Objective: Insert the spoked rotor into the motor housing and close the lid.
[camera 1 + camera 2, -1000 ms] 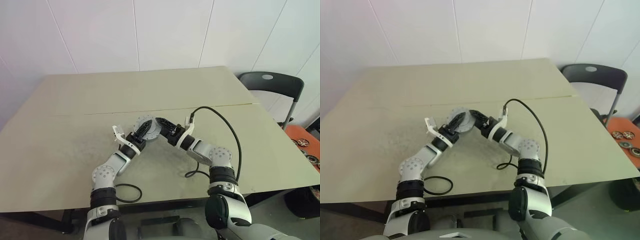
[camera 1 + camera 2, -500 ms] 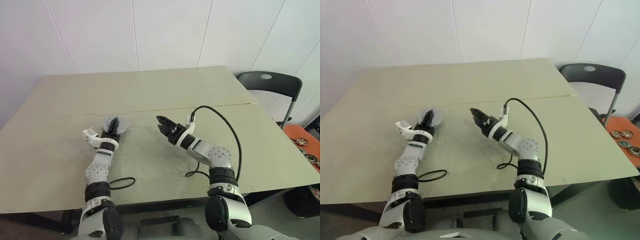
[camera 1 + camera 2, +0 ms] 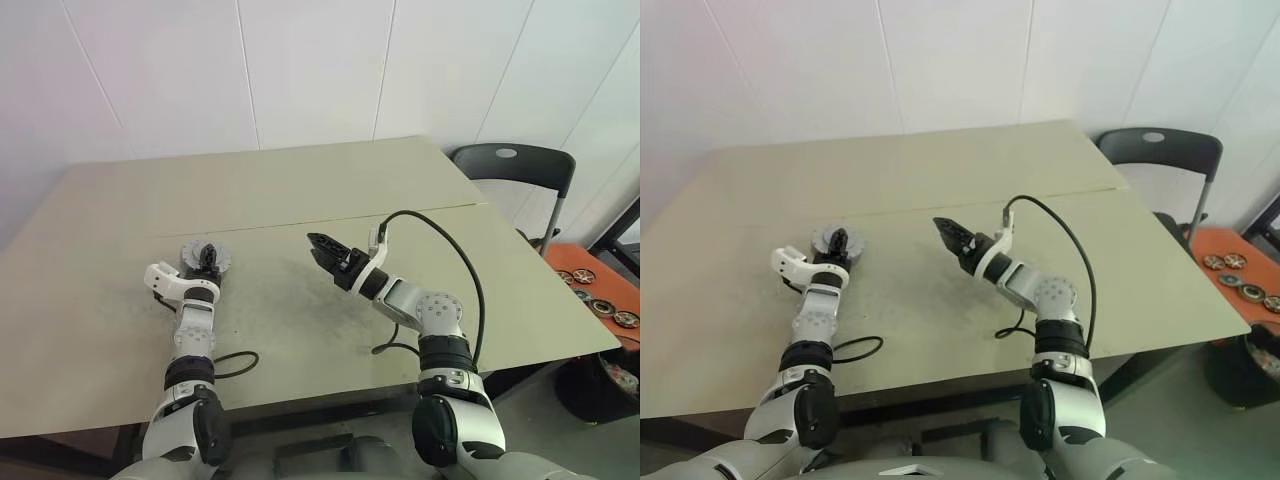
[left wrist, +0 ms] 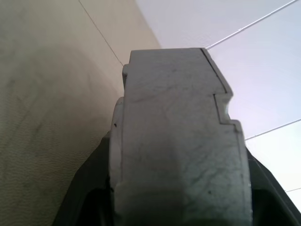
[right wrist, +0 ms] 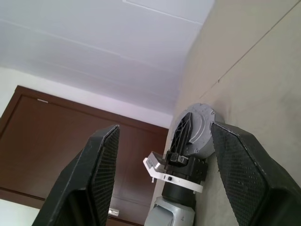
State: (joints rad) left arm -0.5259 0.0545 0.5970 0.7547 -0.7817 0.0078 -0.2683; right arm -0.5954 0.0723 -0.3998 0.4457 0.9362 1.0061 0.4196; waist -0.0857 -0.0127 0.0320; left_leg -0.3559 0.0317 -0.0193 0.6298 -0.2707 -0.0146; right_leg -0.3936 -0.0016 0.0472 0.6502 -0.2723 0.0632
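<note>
The motor housing, a thick round silver-grey body, stands on edge low over the left part of the table (image 3: 300, 190). My left gripper (image 3: 208, 254) is shut on it, one black finger on each face. In the left wrist view its thick grey rim (image 4: 178, 141) sits between the fingers. I cannot tell whether it touches the table. My right gripper (image 3: 316, 243) hovers over the table's middle, open and empty, pointing toward the housing. The spoked rotor and the motor housing's windings are hidden or out of view.
A black cable loop (image 3: 236, 364) lies near the table's front edge by my left arm. A black cable (image 3: 455, 250) arcs over my right arm. A dark chair (image 3: 512, 166) stands past the table's right end, and small wheels (image 3: 600, 305) lie on an orange surface lower right.
My left gripper has carried the motor housing from the middle, away from the right gripper, out to the left and lower. The right gripper has stayed where it was. The camera view has shifted.
</note>
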